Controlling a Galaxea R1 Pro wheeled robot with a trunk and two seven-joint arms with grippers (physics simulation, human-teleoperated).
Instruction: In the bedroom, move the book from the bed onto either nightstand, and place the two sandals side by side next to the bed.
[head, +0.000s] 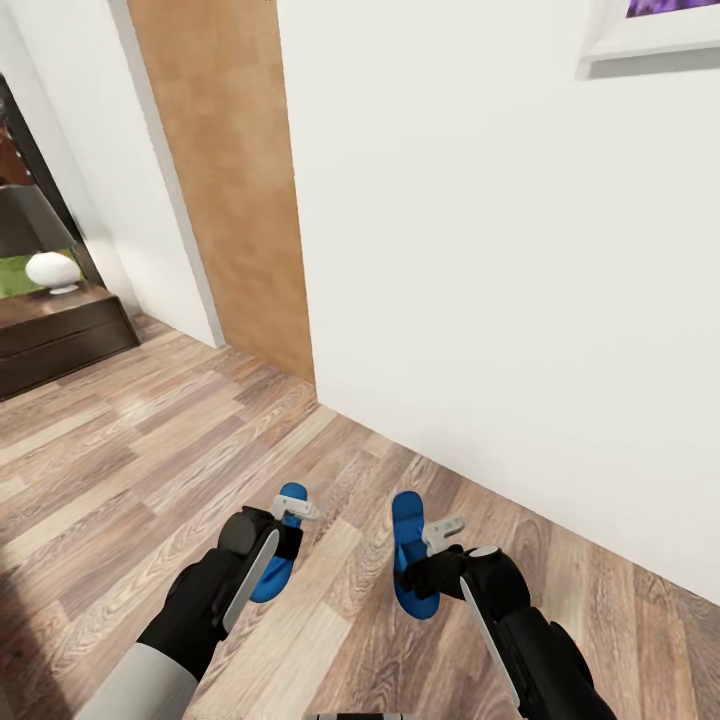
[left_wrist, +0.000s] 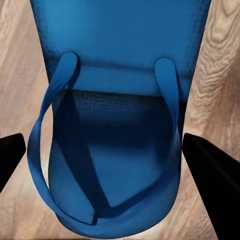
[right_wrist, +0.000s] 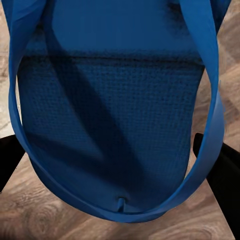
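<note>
Wood-plank floor (head: 120, 450) fills the lower half of the head view, white wall (head: 480, 250) behind it. Lower left of frame: left gripper (head: 296, 510) clamped on the left sandal (head: 280, 560), blue, hanging off the floor with its heel end toward the wall. Left wrist view: sandal sole and thong strap (left_wrist: 50, 100) close up, black fingers (left_wrist: 210, 170) at either edge of the sole. Lower centre-right: right gripper (head: 448, 530) clamped on the right sandal (head: 410, 550), also lifted, lying roughly parallel to the first, apart from it. Right wrist view: blue sole with strap looped round (right_wrist: 120, 125), dark fingers (right_wrist: 222, 175) on both sides of it. Further back, brown wooden door (head: 230, 180) upper left-centre of frame. Far left: low dark cabinet (head: 60, 335) with a white rounded object (head: 52, 270) on top. Upper right corner: framed picture (head: 650, 30), purple showing, cut off by the frame edge.
</note>
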